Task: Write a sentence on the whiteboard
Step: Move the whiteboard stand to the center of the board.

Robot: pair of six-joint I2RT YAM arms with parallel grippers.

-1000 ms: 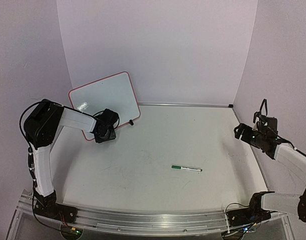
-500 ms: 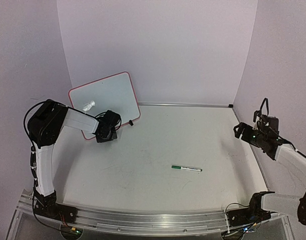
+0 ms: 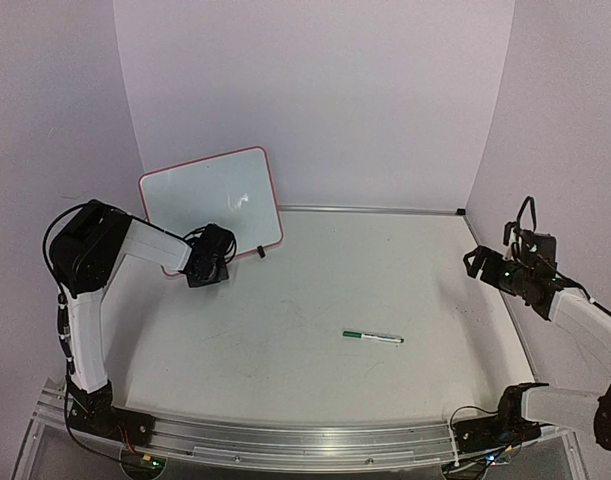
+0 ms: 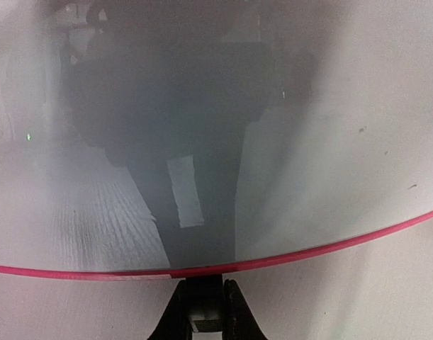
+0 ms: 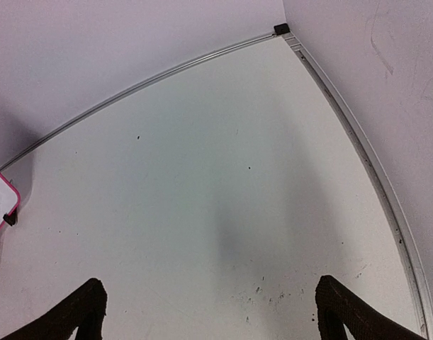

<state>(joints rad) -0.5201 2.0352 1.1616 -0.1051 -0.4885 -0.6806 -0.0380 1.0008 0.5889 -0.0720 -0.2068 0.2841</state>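
The whiteboard (image 3: 210,197), glossy white with a thin pink-red frame, stands tilted at the back left. My left gripper (image 3: 207,268) is at its lower edge. In the left wrist view the gripper (image 4: 202,285) is shut on a black clip foot just under the board's pink rim (image 4: 308,249), and the white face (image 4: 329,127) fills the frame. No sentence shows on the board. A green-capped marker (image 3: 373,337) lies alone on the table right of centre. My right gripper (image 3: 482,262) hovers far right, open (image 5: 209,312) and holding nothing.
A second black clip foot (image 3: 262,247) sits at the board's lower right corner. A corner of the board (image 5: 0,200) shows at the right wrist view's left edge. Purple walls close the table (image 3: 305,290) on three sides, with a metal rail (image 5: 358,142) along them.
My left gripper has closed on the board's bottom edge. The board has swung a little more upright and to the right. The right arm and the marker have not moved.
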